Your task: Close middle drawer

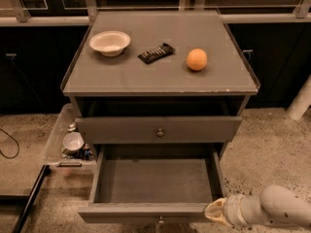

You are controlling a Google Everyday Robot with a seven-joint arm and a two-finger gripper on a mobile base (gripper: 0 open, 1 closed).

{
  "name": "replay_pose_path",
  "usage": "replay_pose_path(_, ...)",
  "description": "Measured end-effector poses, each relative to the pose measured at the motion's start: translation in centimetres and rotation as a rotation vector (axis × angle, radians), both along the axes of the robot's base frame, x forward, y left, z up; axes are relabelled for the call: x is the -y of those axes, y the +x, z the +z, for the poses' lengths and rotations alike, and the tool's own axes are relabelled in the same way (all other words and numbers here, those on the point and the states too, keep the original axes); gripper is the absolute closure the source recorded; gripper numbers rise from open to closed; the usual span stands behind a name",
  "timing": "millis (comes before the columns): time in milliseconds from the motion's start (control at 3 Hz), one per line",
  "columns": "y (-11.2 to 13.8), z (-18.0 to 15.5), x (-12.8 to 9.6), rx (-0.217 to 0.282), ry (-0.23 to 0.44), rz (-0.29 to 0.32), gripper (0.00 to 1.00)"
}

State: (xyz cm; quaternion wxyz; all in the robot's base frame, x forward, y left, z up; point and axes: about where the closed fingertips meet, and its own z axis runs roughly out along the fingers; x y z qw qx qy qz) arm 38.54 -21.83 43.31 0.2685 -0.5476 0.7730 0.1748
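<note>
At front right corner of wide-open middle drawer (146,211), gripper (214,211) sat low, jaws together, holding nothing.

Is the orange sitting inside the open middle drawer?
No, the orange sits on the cabinet top; the middle drawer is empty, with the gripper at its front right corner.

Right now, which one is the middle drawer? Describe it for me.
Find the grey cabinet with the orange on top. Under its upper drawer, the middle drawer is the one pulled far out and empty, with the pincer at its front right corner.
</note>
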Motion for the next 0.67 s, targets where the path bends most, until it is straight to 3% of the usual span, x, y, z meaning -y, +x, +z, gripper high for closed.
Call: replay_pose_path(667,-0.21,0.29,-0.42,0.002,0.007,0.005,1.0)
